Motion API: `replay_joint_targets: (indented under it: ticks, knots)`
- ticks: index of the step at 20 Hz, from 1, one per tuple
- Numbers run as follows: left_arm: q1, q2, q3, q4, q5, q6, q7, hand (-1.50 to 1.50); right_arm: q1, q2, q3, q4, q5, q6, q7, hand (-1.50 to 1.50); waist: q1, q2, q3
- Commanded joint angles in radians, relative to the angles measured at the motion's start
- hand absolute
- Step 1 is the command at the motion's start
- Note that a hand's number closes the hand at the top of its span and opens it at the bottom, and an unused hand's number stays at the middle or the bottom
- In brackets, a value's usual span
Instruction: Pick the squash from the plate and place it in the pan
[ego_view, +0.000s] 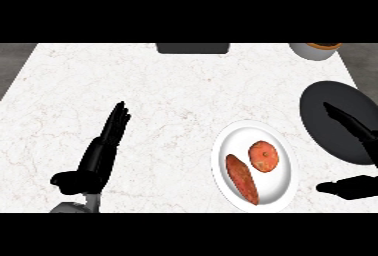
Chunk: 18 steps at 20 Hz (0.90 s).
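The squash (263, 156) – round and orange – lay on the white plate (280, 185), in its far-right part, just beside a long reddish-brown vegetable (242, 179) lying to its near left. The plate stood on the marble counter (184, 100), near-right of centre. The dark pan (321, 135) sat just beside the plate on its far-right side, running to the right edge of the view.

The right hand (353, 127) was over the pan, fingers straight and apart from the thumb, holding nothing. The left hand (100, 157) showed at the near left above the counter – fingers straight, pointing far, thumb spread to the left, holding nothing. At the far edge stood a dark rectangular object (192, 48) and a grey pot with an orange-brown rim.
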<state>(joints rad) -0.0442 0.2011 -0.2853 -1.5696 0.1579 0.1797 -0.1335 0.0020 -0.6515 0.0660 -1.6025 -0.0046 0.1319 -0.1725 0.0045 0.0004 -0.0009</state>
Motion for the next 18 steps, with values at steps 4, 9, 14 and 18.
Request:
replay_joint_targets:
  ticks: [4,9,14,18]
  knots:
    - [-0.015,-0.017,0.002,0.014,-0.004,-0.009,0.003,0.00,-0.148,-0.055,0.170,0.019,0.181,0.099,0.248,-1.50,0.016,0.003,0.000]
    - [-0.021,-0.037,-0.008,0.047,-0.037,-0.002,-0.028,0.00,-0.199,0.060,0.361,0.047,0.379,0.086,0.332,-1.50,0.014,0.004,0.000]
    - [0.015,-0.036,-0.006,-0.029,-0.056,0.002,0.030,0.00,-0.231,0.070,0.335,0.126,0.433,0.179,0.354,-1.50,0.002,-0.001,0.001]
    - [0.033,-0.036,0.038,-0.035,-0.052,-0.038,0.006,0.00,-0.288,0.202,0.312,0.208,0.511,0.170,0.377,-1.50,0.002,0.000,0.001]
